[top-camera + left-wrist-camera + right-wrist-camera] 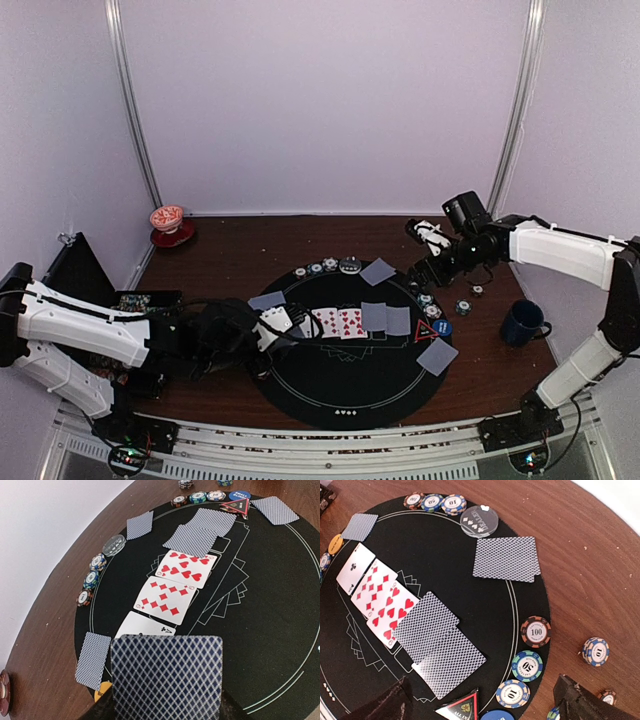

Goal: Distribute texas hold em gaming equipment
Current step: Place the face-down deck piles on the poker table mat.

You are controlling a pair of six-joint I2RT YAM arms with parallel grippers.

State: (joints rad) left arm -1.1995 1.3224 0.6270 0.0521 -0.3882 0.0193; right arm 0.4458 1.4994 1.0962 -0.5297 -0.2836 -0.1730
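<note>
Over the mat's [340, 385] left edge, my left gripper [273, 324] pinched a deck of cards face-down, presumably for dealing; beyond its right rim, my right gripper [481, 690] stood spread, empty.

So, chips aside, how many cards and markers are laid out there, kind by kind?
Face-up cards: 3
Face-down cards in that same row: 2
Face-down piles set apart from the row: 3 (single or stacked, unclear)
Round buttons: 3 (clear dealer button, blue button, orange button)
Red triangle: 1
Total: 12
Not counted: the held deck in the left gripper.
</note>
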